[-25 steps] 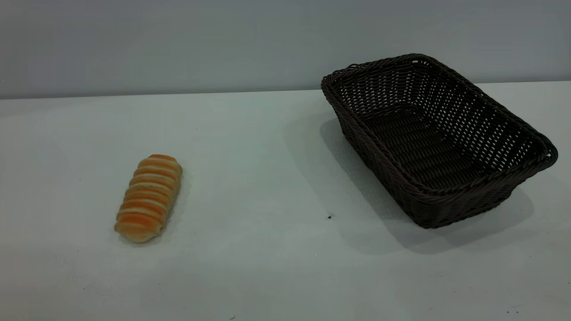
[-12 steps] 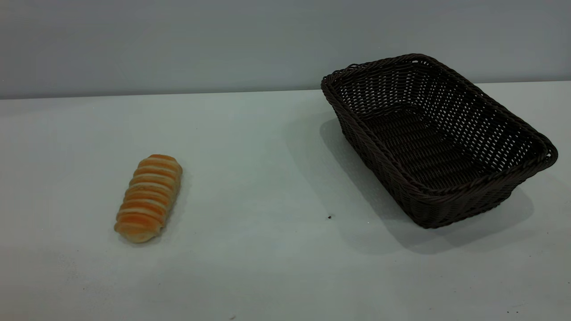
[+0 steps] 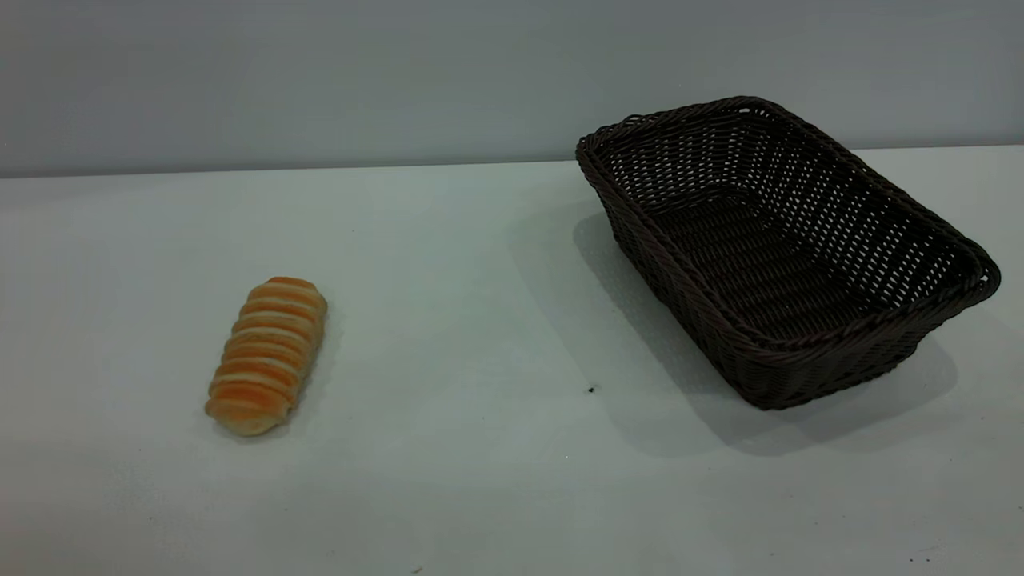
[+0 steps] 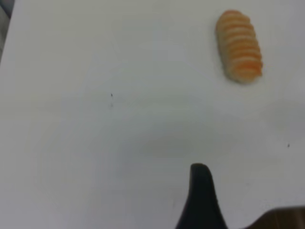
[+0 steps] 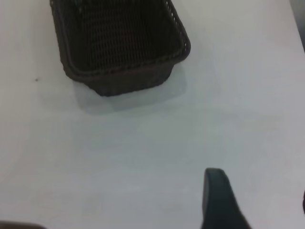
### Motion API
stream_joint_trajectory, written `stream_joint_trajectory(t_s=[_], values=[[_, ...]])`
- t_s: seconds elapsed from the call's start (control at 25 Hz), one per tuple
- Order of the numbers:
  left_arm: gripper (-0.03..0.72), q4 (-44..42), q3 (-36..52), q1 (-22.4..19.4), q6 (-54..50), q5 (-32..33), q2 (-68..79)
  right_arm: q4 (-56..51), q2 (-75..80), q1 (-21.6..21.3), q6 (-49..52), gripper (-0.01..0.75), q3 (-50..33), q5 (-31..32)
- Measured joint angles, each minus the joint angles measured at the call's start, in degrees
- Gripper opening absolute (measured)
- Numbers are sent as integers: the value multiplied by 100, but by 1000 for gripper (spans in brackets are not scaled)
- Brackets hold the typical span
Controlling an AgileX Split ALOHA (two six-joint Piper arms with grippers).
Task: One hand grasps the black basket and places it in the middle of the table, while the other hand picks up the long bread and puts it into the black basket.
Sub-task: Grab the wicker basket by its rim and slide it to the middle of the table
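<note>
The black basket stands empty at the right of the white table, skewed to the table edge. The long bread, orange with pale stripes, lies at the left front, far from the basket. Neither gripper shows in the exterior view. In the left wrist view the left gripper hovers over bare table, open and empty, with the bread well ahead of it. In the right wrist view the right gripper is open and empty over bare table, with the basket ahead of it.
A grey wall runs behind the table's far edge. A small dark speck lies between bread and basket. The table's corner edge shows in the left wrist view.
</note>
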State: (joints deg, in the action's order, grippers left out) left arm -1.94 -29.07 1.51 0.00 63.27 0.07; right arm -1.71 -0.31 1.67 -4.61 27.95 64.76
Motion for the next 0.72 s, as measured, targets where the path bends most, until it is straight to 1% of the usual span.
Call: stream_joint_trajectory(t_s=[0.12, 0.16, 0.28, 0.36, 0.44, 0.52, 0.72], values=[[591, -26, -255, 0, -295, -420, 633, -26, 635, 0, 0, 466, 216, -224], [591, -1, -338, 0, -355, -702, 963, -27, 973, 0, -6, 485, 298, -350], [591, 107, -654, 0, -283, -1426, 2076, -27, 2078, 0, -5, 557, 524, -896], [591, 125, -982, 0, -113, -1822, 2834, -73, 2902, 0, -5, 596, 703, -1144], [591, 125, -1330, 0, 76, -2090, 3622, -218, 3630, 0, -5, 609, 869, -1406], [591, 125, -1678, 0, 221, -2217, 4279, -436, 4319, 0, -62, 609, 939, -1804], [591, 125, -2246, 0, 469, -2396, 5502, -1542, 6161, 0, -309, 608, 956, -2548]])
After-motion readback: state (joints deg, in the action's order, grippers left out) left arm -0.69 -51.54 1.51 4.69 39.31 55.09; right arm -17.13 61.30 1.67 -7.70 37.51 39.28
